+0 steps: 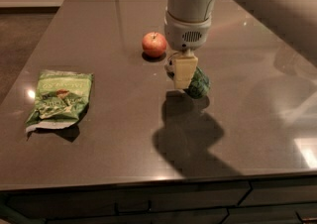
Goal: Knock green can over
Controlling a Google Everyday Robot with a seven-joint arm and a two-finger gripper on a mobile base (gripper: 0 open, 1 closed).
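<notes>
The green can [199, 83] is small and patterned, and it leans tilted on the dark table [124, 134] just right of centre. Its silver top is hidden behind the gripper. My gripper [182, 73] hangs from the white arm directly over the can's left side, with a cream-coloured finger [184, 71] against the can.
A red apple [154, 44] sits to the left of the gripper, further back. A flat green chip bag [60, 96] lies near the table's left edge. The table's front edge runs along the bottom, with drawers below.
</notes>
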